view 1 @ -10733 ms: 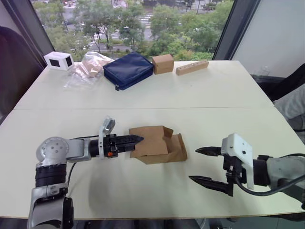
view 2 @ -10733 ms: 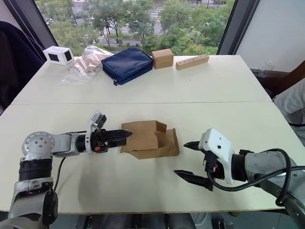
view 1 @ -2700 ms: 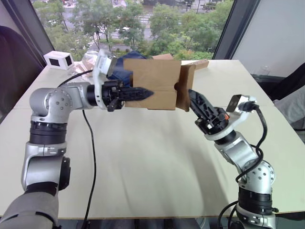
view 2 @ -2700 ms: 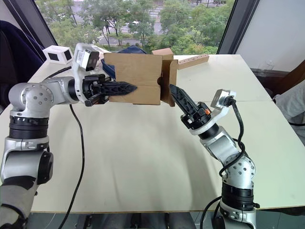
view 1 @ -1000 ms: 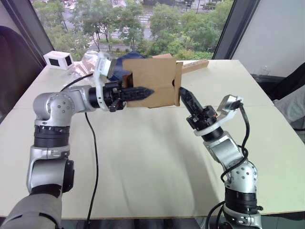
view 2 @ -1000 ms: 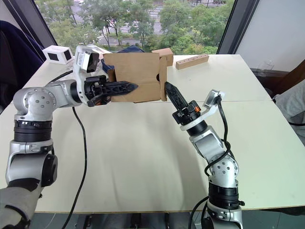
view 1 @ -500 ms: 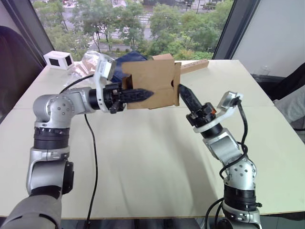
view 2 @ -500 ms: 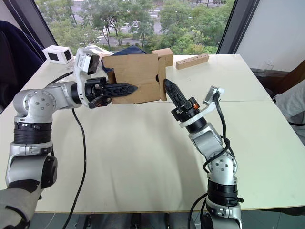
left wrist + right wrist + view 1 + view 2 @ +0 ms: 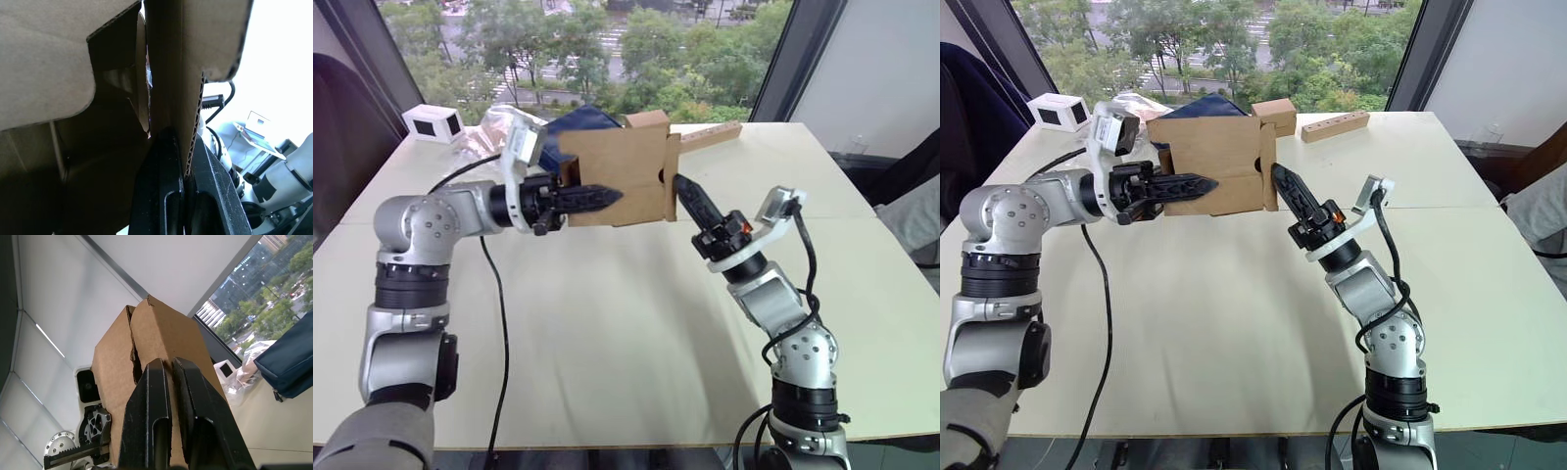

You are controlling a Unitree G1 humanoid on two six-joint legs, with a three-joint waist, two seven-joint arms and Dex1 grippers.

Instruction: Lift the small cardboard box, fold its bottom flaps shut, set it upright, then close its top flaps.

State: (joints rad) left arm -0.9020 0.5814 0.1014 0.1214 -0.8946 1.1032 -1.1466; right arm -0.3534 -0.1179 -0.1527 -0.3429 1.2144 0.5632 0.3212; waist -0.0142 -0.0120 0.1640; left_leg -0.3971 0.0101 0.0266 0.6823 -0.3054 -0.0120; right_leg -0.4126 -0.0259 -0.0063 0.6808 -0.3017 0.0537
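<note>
The small cardboard box (image 9: 617, 176) hangs in the air above the table, lying on its side. My left gripper (image 9: 612, 194) is shut on the box's near wall, with the cardboard edge pinched between its fingers (image 9: 168, 161). My right gripper (image 9: 683, 186) is shut, and its tips press against a notched flap (image 9: 670, 181) at the box's right end. That flap lies nearly flat over the opening. I cannot tell whether it belongs to the bottom flaps or the top flaps. Flaps at the box's left end are partly hidden behind my left wrist.
At the table's far edge lie another small brown box (image 9: 648, 119), a long wooden block (image 9: 710, 137), a dark blue pouch (image 9: 1197, 106), a crumpled plastic bag (image 9: 494, 122) and a white box (image 9: 433, 122). The cream tabletop (image 9: 607, 323) stretches below the arms.
The box and my left gripper have shifted a little to the left. My right gripper followed, staying against the end flap, which now lies flatter.
</note>
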